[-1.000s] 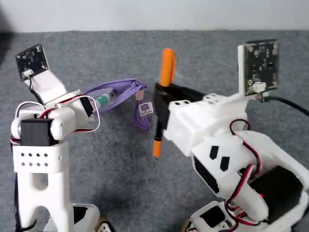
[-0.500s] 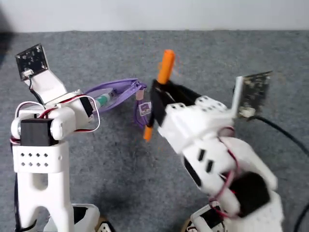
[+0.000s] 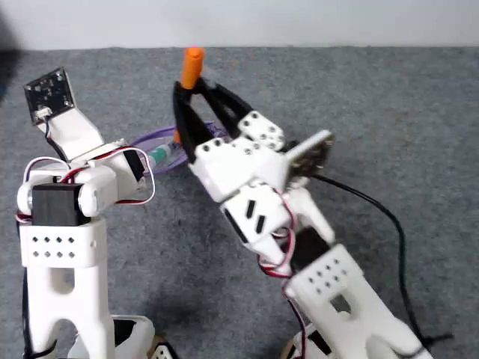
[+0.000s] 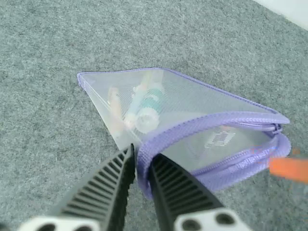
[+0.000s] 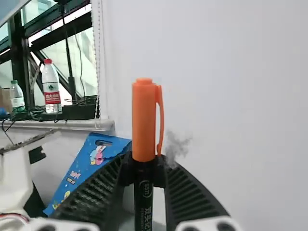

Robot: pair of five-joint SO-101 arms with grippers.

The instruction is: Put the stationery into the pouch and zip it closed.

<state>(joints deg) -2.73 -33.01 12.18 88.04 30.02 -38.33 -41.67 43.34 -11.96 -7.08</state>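
Marker (image 4: 288, 167) tip beside open pouch (image 4: 192, 106) rim

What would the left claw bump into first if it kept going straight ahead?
The pouch. The left claw pinches its purple zipper rim, so straight on it would press into the pouch, then probably the stationery inside, though depth there is hard to judge.
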